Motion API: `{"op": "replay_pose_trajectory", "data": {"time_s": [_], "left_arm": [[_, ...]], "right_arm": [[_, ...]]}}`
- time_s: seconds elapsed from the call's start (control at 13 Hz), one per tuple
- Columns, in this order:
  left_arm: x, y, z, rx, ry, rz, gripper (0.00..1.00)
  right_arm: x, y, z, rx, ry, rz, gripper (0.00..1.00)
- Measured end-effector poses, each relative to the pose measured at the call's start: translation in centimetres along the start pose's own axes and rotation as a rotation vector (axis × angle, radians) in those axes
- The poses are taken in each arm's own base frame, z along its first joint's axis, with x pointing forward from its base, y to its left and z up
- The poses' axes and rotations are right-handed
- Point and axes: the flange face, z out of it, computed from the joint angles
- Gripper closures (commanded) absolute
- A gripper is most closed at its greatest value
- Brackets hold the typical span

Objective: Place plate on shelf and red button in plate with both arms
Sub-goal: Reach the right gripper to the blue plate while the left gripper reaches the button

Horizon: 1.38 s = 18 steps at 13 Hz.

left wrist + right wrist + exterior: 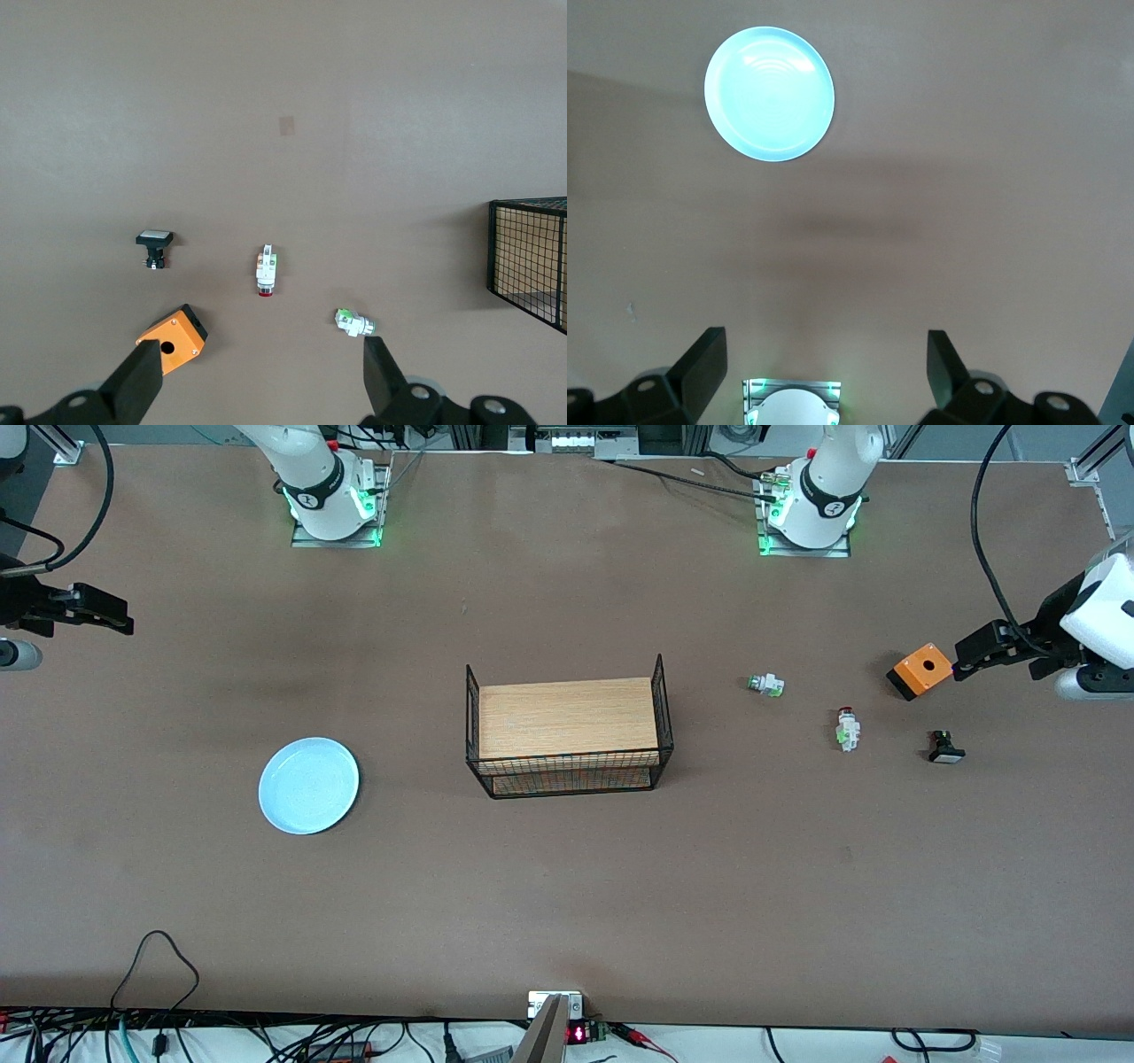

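Hovering wide open and empty, my left gripper (pixel 252 390) hangs over the orange box (pixel 173 338); its wrist view shows the red button (pixel 266 271) lying beside. My right gripper (pixel 824 376), equally spread, holds nothing; only its wrist view shows the plate's (pixel 769 93) glossy rings.

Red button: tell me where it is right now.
In the front view the red button lies on the table toward the left arm's end, between the green-capped switch and the black-based switch, nearer the camera than the orange box.
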Motion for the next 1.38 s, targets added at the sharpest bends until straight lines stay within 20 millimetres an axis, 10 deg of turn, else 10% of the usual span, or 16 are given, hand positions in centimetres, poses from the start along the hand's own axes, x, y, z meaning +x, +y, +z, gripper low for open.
{"op": "replay_pose_trajectory", "data": {"time_s": [0.62, 1.08, 1.38], "left_arm": [[0.0, 0.0, 0.0, 0.0, 0.0, 0.0, 0.0], [0.2, -0.3, 0.6, 0.0, -0.014, -0.006, 0.0], [1.1, -1.2, 4.5, -0.002, -0.109, -0.022, 0.0]], "right_arm": [[1.1, 0.8, 1.4, 0.016, -0.011, 0.021, 0.0], [5.2, 4.3, 7.0, 0.084, -0.018, 0.087, 0.0], [8.5, 4.1, 11.3, 0.11, -0.019, 0.091, 0.0]]}}
